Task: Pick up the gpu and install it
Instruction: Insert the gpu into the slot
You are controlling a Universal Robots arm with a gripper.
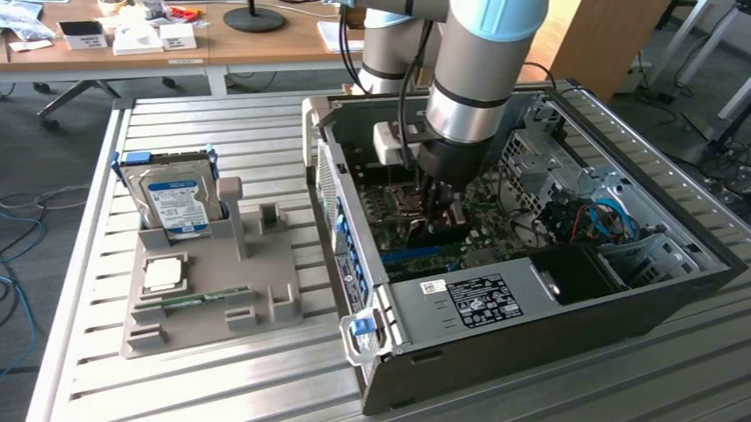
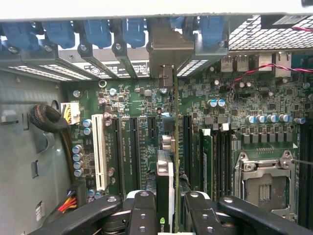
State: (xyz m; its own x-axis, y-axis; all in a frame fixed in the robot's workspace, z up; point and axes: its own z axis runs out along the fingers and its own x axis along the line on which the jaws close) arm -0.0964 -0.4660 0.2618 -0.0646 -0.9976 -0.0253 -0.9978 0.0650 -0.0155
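Note:
The gpu (image 2: 165, 183) is a thin card seen edge-on, with a green logo near my fingers and its silvery bracket (image 2: 165, 54) against the case's rear slot openings. It stands upright over the black expansion slots (image 2: 133, 147) of the green motherboard (image 2: 230, 105). I cannot tell whether it is seated in a slot. My gripper (image 2: 168, 213) is shut on the card, one black finger (image 2: 143, 210) on each side. In the exterior view my gripper (image 1: 441, 192) reaches down into the open computer case (image 1: 564, 334), low over the motherboard (image 1: 405, 211).
A bare CPU socket (image 2: 264, 186), a white slot (image 2: 99, 152) and a cable bundle (image 2: 46, 117) flank the card. Blue latches (image 2: 98, 32) line the case's rear. To the exterior view's left, a grey fixture (image 1: 252, 290) holds a hard drive (image 1: 176, 198), a processor (image 1: 164, 274) and a memory stick (image 1: 202, 299).

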